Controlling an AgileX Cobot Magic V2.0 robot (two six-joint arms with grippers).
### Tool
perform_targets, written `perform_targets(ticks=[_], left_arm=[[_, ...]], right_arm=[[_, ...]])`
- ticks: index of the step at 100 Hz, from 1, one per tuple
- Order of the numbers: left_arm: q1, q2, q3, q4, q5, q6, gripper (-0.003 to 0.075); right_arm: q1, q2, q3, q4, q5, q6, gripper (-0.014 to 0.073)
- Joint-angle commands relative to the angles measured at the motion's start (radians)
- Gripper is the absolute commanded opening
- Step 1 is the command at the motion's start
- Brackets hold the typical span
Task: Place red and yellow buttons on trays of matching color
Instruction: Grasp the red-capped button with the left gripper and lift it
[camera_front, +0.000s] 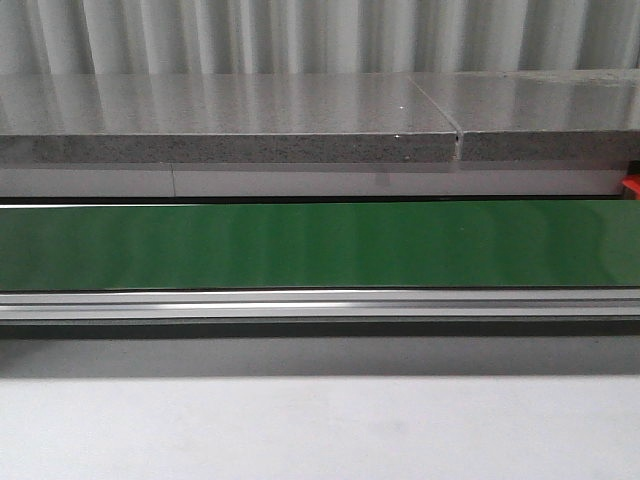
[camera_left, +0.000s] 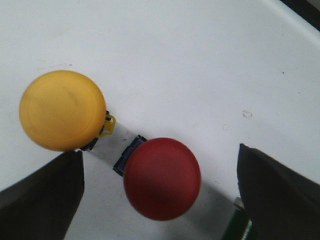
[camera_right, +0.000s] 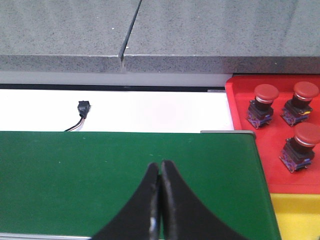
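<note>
Red button between spread left jaws, yellow button beside; right jaws closed, empty.

Colours on the conveyor line: green, grey, white, red and yellow.

The flat conveyor belt is plain dark green, edged by a silver metal rail, with a speckled grey stone-like ledge behind and a plain white tabletop in front. On the white surface sit a round-capped yellow plastic button with a small yellow tab and a round-capped dark red plastic button on a blue-black base. The bright red plastic tray holds three red-capped buttons on dark, blue-flecked bases; a yellow tray adjoins it. Both pairs of gripper fingers are black.
</note>
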Motion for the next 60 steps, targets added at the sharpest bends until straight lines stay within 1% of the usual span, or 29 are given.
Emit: perform_targets(ticks=[1,23,31,36,43,48,50,55,60], left_arm=[[0.005,-0.029,-0.042,-0.023,-0.042,-0.012,0.0606],[0.007,-0.006,-0.046,-0.032,-0.069,-0.012,0.0605],[0.007,-0.006,-0.046,-0.032,-0.071,-0.012,0.0565],[0.007,-0.006,-0.046,-0.032,-0.069,-0.012,0.0511],[0.007,-0.006,-0.046,-0.032,-0.061,-0.012,0.0405],[0.007,-0.006,-0.046,-0.032,-0.056,-0.012,0.0307],[0.007,-0.006,-0.046,-0.032,-0.053,-0.012,0.0281],[0.007,-0.006,-0.046,-0.032,-0.042,-0.011,0.0185],[0.007,-0.008,-0.046,-0.032,-0.027,-0.008,0.0109]], right_arm=[[0.0,-0.004,-0.032,0.012,-0.061,-0.006,-0.0067],[0.0,-0.004,-0.032,0.012,-0.061,-0.006,-0.0067],[0.0,-0.004,-0.032,0.012,-0.061,-0.006,-0.0067],[0.0,-0.004,-0.032,0.012,-0.061,-0.006,-0.0067],[0.0,-0.004,-0.032,0.012,-0.061,-0.006,-0.0067],[0.0,-0.004,-0.032,0.012,-0.061,-0.006,-0.0067],[0.0,-0.004,-0.032,0.012,-0.061,-0.006,-0.0067],[0.0,-0.004,-0.032,0.012,-0.061,-0.006,-0.0067],[0.0,-0.004,-0.032,0.012,-0.061,-0.006,-0.0067]])
